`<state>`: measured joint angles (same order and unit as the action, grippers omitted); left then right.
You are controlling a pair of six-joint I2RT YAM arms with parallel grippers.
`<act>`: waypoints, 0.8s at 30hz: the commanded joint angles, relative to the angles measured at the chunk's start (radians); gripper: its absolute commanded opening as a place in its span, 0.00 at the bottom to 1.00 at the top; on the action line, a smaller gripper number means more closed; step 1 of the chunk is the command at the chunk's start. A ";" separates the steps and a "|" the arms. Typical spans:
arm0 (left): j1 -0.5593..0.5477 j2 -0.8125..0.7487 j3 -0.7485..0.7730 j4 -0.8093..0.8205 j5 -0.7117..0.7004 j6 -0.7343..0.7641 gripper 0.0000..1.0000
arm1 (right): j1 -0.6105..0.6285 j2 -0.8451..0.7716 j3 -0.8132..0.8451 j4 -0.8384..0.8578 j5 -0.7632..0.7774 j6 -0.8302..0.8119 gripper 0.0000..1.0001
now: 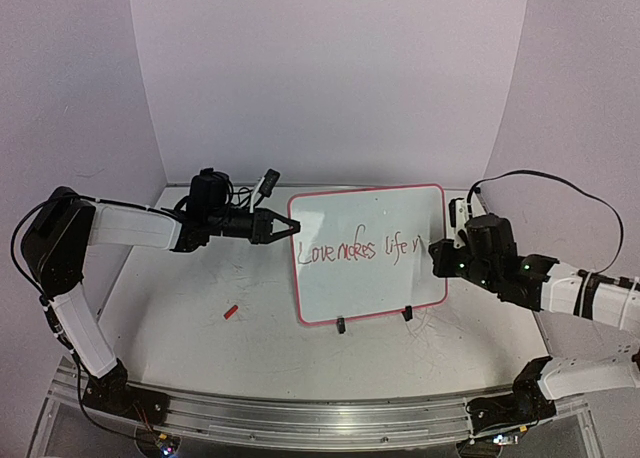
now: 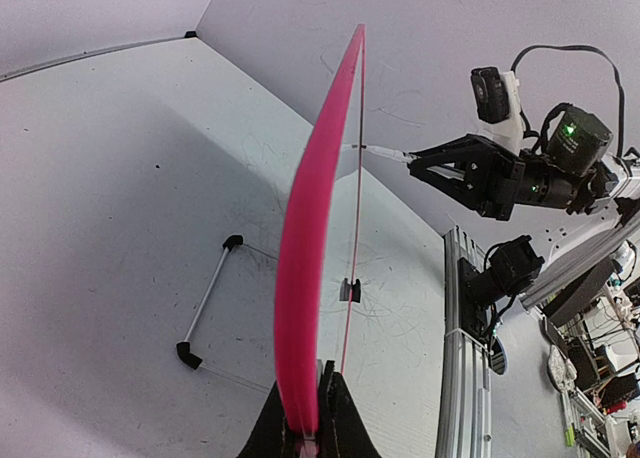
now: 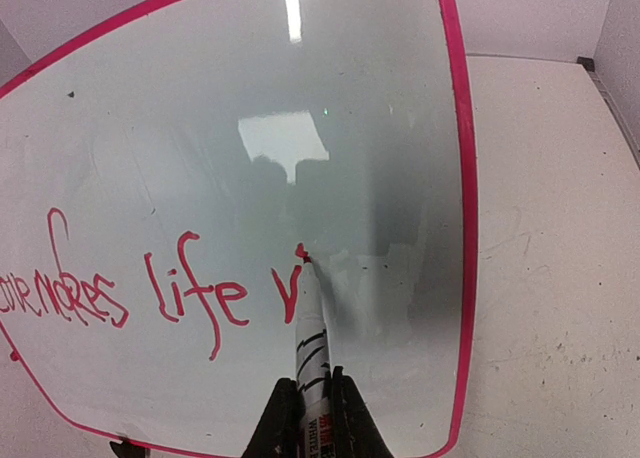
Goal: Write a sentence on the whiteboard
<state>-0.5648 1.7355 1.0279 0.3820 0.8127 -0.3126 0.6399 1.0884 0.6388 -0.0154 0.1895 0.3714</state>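
The board [image 1: 365, 293] stood upright on its small black feet [image 1: 341, 325] near the middle of the table [image 1: 200, 348], its face turned toward the arms. The left pincer [image 1: 285, 226] reached in from the left and was clamped on the board's pink rim at the upper left edge; the left wrist view showed the rim edge-on, running straight up from between the two closed fingers. The right pincer [image 3: 308, 418] was clamped on a marker [image 3: 308, 343], barrel pointing away from the wrist and up toward the board. The marker's red tip touched the white surface right of centre, at the top of a short red stroke just after the word "life". The sentence [image 3: 150, 293] ran in one line of thin red script across the middle of the board, reading roughly "Love makes life" followed by that one started letter, with bare white between it and the right rim. A thin wire stand leg [image 2: 207, 303] rested on the table behind the board. A small red piece [image 1: 230, 312] lay on the table to the left of the board, well apart from it.
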 commanded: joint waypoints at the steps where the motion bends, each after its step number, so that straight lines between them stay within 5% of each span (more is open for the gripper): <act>1: -0.003 0.010 0.014 -0.081 -0.102 0.075 0.00 | -0.003 0.015 -0.001 0.039 0.023 0.006 0.00; 24: -0.003 0.012 0.012 -0.081 -0.101 0.075 0.00 | -0.001 -0.012 -0.053 -0.047 -0.020 0.050 0.00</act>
<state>-0.5648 1.7355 1.0279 0.3820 0.8124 -0.3134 0.6399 1.0836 0.6009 -0.0319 0.1844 0.4039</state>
